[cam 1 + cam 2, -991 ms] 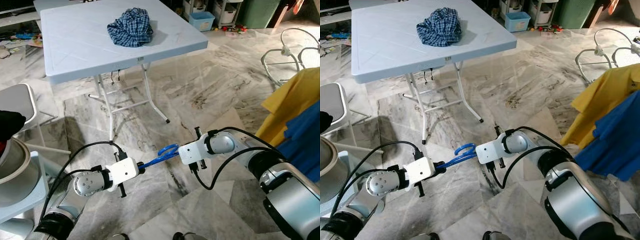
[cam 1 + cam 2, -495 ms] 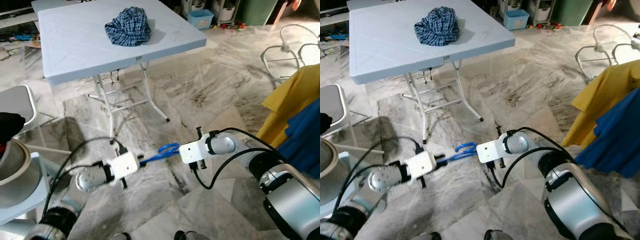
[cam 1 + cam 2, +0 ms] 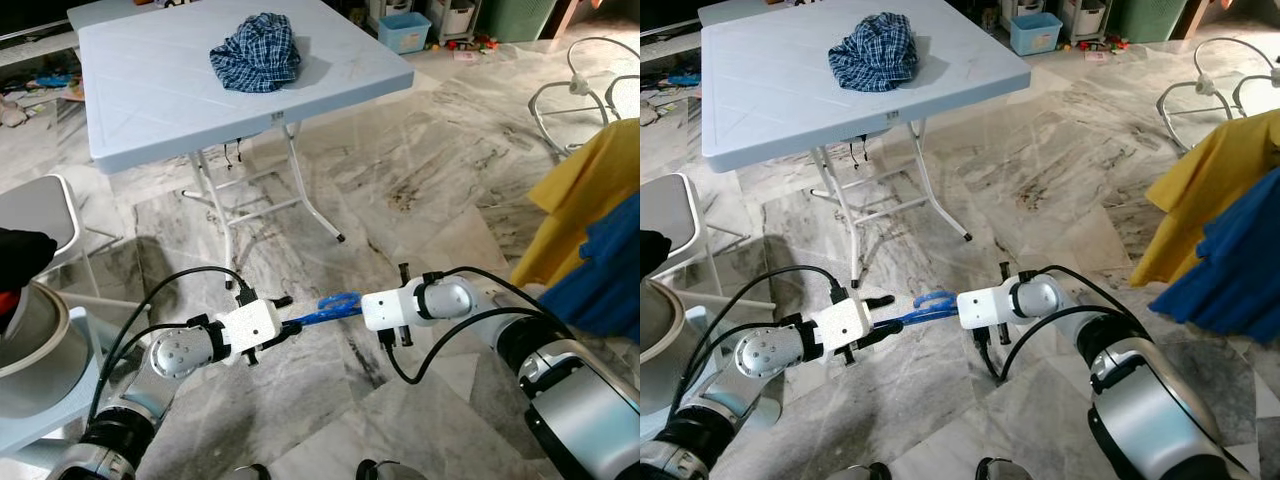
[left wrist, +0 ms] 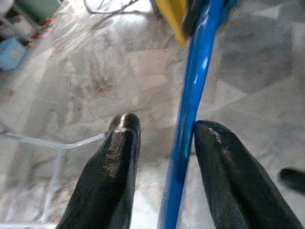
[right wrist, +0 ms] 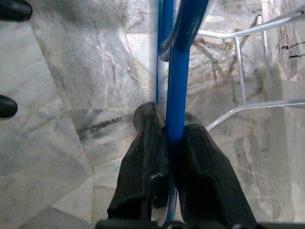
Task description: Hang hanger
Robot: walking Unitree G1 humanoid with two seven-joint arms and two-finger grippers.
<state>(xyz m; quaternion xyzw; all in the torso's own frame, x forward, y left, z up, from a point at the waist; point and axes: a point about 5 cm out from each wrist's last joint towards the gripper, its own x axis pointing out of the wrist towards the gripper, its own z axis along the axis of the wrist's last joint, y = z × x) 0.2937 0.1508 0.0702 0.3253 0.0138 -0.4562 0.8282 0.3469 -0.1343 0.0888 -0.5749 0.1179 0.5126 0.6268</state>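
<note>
You are looking down at a grey-veined marble floor [image 3: 420,170] in a lived-in room. A pale blue folding table [image 3: 150,90] stands ahead, with a crumpled blue plaid cloth [image 3: 256,52] lying near its far edge. To your right hang a yellow garment [image 3: 585,200] and a blue garment [image 3: 610,280], the blue one in front of and below the yellow. A white wire frame [image 3: 585,85] sits on the floor beyond them. At your far left you see a white chair [image 3: 45,215] and the rim of a grey basin [image 3: 35,345].

Low in front of you, both arms meet over the floor with a blue plastic hanger [image 3: 325,307] stretched between them. Your right gripper [image 5: 172,131] has its two black fingers pressed together on a bar of the hanger, pinching it firmly. Your left gripper [image 4: 164,131] has its fingers [image 4: 116,157] spread apart; the hanger's bar runs through the gap, lying close against one finger and clear of the other, so this side is not clamping it. In the head views the hanger lies roughly level, its hook end near the right gripper, well above the floor and well apart from the hanging clothes.
</note>
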